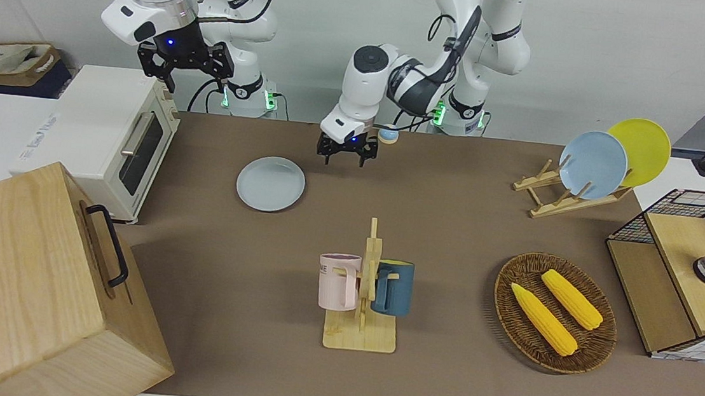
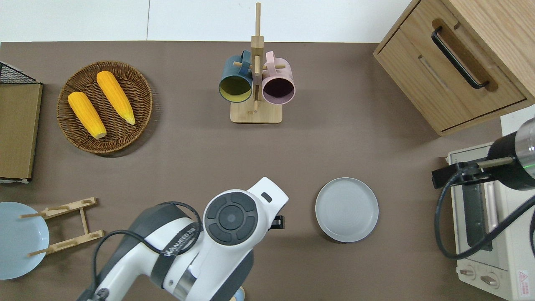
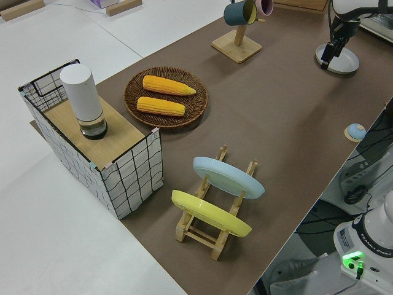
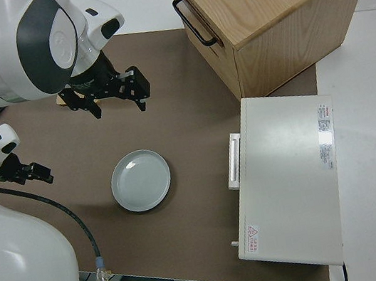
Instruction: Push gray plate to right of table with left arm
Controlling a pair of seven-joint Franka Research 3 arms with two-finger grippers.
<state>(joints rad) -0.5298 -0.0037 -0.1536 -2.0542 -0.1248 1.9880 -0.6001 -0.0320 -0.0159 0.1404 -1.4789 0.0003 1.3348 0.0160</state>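
Plate (image 1: pixel 271 183), pale gray and round, lies flat on the brown table (image 1: pixel 451 232) toward the right arm's end, near the white oven (image 1: pixel 112 139) and nearer to the robots than the mug stand (image 1: pixel 364 295). Nothing touches it. The left claw (image 1: pixel 347 153) hangs above bare table beside the plate, toward the left arm's end and clear of the rim, its two fingers pointing down and spread apart with nothing between them. The left arm (image 2: pixel 200 246) bends low across the table's near edge, its wrist covering the claw from above. The right arm is parked, and its claw (image 1: pixel 185 62) has its fingers spread. A pink mug (image 1: pixel 339 281) and a dark blue mug (image 1: pixel 393 288) hang on the stand. A wicker basket (image 1: pixel 594 353) with two corn cobs sits toward the left arm's end, with a wooden rack (image 1: pixel 550 196) holding a sky-blue plate (image 1: pixel 593 164) and a yellow plate (image 1: pixel 647 144) nearer to the robots. A wooden cabinet (image 1: pixel 32 285) stands at the right arm's end.
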